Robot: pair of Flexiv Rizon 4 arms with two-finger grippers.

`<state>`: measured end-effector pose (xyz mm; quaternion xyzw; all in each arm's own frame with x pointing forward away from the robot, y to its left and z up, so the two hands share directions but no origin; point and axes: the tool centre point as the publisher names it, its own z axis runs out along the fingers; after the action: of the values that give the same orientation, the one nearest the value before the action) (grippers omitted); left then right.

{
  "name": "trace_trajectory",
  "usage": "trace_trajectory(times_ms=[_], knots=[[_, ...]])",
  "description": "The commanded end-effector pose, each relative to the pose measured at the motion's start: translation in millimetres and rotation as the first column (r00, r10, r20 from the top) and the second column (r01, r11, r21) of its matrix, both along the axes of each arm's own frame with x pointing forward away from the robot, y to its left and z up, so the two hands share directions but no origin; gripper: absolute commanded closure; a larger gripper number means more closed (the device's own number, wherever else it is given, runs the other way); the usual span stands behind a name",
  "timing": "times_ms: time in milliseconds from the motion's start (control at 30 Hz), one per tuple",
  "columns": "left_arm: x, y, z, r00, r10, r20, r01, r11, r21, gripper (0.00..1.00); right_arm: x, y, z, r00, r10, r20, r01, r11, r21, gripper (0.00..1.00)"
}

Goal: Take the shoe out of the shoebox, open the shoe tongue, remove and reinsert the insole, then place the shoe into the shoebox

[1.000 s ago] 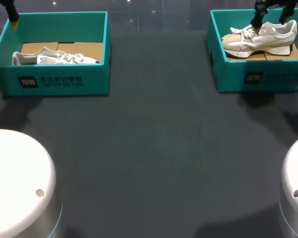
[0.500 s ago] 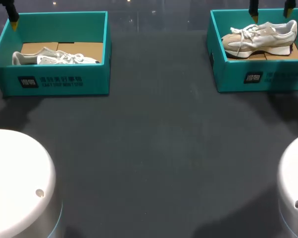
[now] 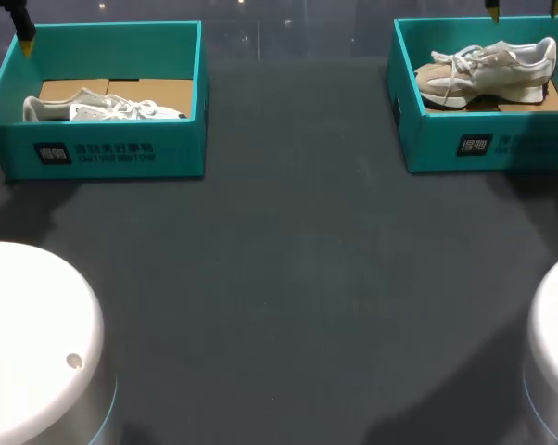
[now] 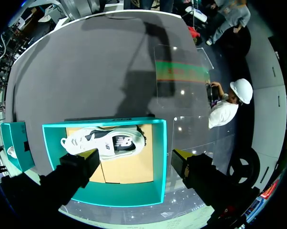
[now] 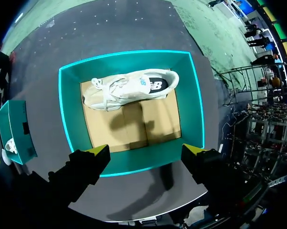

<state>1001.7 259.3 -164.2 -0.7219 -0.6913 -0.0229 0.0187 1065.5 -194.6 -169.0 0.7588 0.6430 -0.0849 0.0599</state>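
Dark grey worktop (image 3: 288,278), one teal box out at each far corner, so here's my read. The right tool (image 5: 146,150) hangs high over the near wall of the right shoebox (image 5: 71,109), fingers spread wide and holding nothing. The beige-and-white sneaker (image 5: 129,88) is well below and ahead of those fingers. It looks to be sitting upright along the box's far wall, on a brown cardboard liner (image 5: 155,119) that's bare right under the tool. With the shoe in the box and the tool empty, I can't honestly tell if this is the very start or the very end. If it's the pickup, the shoe runs roughly parallel to the line between the fingertips, so I'd turn the wrist about a quarter turn. That way the fingers close across the shoe, not along it. I'd also move forward until the tool is over the collar, come straight down clear of the walls, pinch around the heel or collar and not the laces, then lift straight up until the sole clears the rim. The far wall is close, so the outer finger has little room. The left tool (image 4: 134,157) is also spread and empty, straddling a side wall of the left shoebox (image 4: 119,194). That box's white sneaker (image 4: 103,141) sits upright on cardboard, under and just ahead of one finger.
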Motion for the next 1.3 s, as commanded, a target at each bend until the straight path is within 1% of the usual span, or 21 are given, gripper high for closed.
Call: trace_trajectory(times_ms=[33, 100, 133, 167, 200, 233, 267, 300, 333, 367, 400, 467, 500, 533, 1000, 1067, 1100, 1167, 1233, 1300], knots=[[-0.6, 0.4, 0.4, 1.0, -0.002, 0.001, 0.002, 1.0, 0.001, 0.0, 2.8, 0.6, 1.2, 1.0, -0.004, -0.022, 0.004, 1.0, 0.001, 0.0], [-0.6, 0.4, 0.4, 1.0, -0.002, 0.001, 0.002, 1.0, 0.001, 0.0, 2.8, 0.6, 1.2, 1.0, -0.004, -0.022, 0.004, 1.0, 0.001, 0.0], [-0.6, 0.4, 0.4, 1.0, -0.002, 0.001, 0.002, 1.0, 0.001, 0.0, 8.6, -4.0, -1.3, 1.0, 0.008, -0.004, -0.008, 1.0, 0.018, 0.0], [-0.6, 0.4, 0.4, 1.0, -0.002, 0.001, 0.002, 1.0, 0.001, 0.0, 16.6, -9.7, -3.5, 1.0, 0.007, 0.022, -0.007, 1.0, -0.004, 0.0], [-0.6, 0.4, 0.4, 1.0, -0.002, 0.001, 0.002, 1.0, 0.001, 0.0, 25.4, -16.3, -6.7, 1.0, -0.001, 0.019, 0.001, 1.0, -0.015, 0.0], [-0.6, 0.4, 0.4, 1.0, -0.002, 0.001, 0.002, 1.0, 0.001, 0.0, 34.2, -22.3, -8.1, 0.999, 0.02, 0.04, -0.02, 1.0, 0.002, 0.0], [-0.6, 0.4, 0.4, 1.0, -0.002, 0.001, 0.002, 1.0, 0.001, 0.0, 41.9, -28.8, -9.9, 0.998, 0.005, 0.058, -0.004, 1.0, -0.022, 0.0], [-0.6, 0.4, 0.4, 1.0, -0.002, 0.001, 0.002, 1.0, 0.001, 0.0, 50.7, -34.2, -12.8, 0.999, 0.002, 0.051, -0.001, 0.999, -0.037, 0.0], [-0.6, 0.4, 0.4, 1.0, -0.002, 0.001, 0.002, 1.0, 0.001, 0.0, 58.0, -40.6, -14.9, 0.999, 0.012, 0.052, -0.01, 1.0, -0.029, 0.0], [-0.6, 0.4, 0.4, 1.0, -0.002, 0.001, 0.002, 1.0, 0.001, 0.0, 64.7, -45.4, -16.6, 0.998, 0.003, 0.067, -0.001, 1.0, -0.028, 0.0], [-0.6, 0.4, 0.4, 1.0, -0.002, 0.001, 0.002, 1.0, 0.001, 0.0, 71.5, -50.7, -19.3, 0.998, 0.014, 0.065, -0.013, 1.0, -0.017, 0.0], [-0.6, 0.4, 0.4, 1.0, -0.002, 0.001, 0.002, 1.0, 0.001, 0.0, 80.4, -59.5, -24.8, 0.994, 0.039, 0.103, -0.045, 0.998, 0.053, 0.0], [-0.6, 0.4, 0.4, 1.0, -0.002, 0.001, 0.002, 1.0, 0.001, 0.0, 83.9, -63.1, -30.7, 0.991, 0.06, 0.122, -0.073, 0.992, 0.105, 0.0], [-0.6, 0.4, 0.4, 1.0, -0.002, 0.001, 0.002, 1.0, 0.001, 0.0, 88.1, -68.2, -38.5, 0.994, 0.029, 0.102, -0.045, 0.987, 0.156, 0.0], [-0.6, 0.4, 0.4, 1.0, -0.002, 0.001, 0.002, 1.0, 0.001, 0.0, 88.1, -68.2, -38.5, 0.994, 0.029, 0.102, -0.045, 0.987, 0.156, 0.0], [-0.6, 0.4, 0.4, 1.0, -0.002, 0.001, 0.002, 1.0, 0.001, 0.0, 96.3, -72.3, -47.6, 0.994, 0.031, 0.103, -0.047, 0.985, 0.165, 0.0], [-0.6, 0.4, 0.4, 1.0, -0.002, 0.001, 0.002, 1.0, 0.001, 0.0, 100.0, -74.7, -51.3, 0.995, 0.023, 0.096, -0.036, 0.989, 0.141, 0.0], [-0.6, 0.4, 0.4, 1.0, -0.002, 0.001, 0.002, 1.0, 0.001, 0.0, 106.3, -81.6, -58.3, 0.995, 0.025, 0.096, -0.038, 0.99, 0.137, 0.0], [-0.6, 0.4, 0.4, 1.0, -0.002, 0.001, 0.002, 1.0, 0.001, 0.0, 111.5, -88.9, -65.5, 0.995, 0.024, 0.097, -0.034, 0.994, 0.108, 0.0], [-0.6, 0.4, 0.4, 1.0, -0.002, 0.001, 0.002, 1.0, 0.001, 0.0, 114.9, -97.7, -71.0, 0.996, 0.021, 0.092, -0.032, 0.993, 0.115, 0.0]])
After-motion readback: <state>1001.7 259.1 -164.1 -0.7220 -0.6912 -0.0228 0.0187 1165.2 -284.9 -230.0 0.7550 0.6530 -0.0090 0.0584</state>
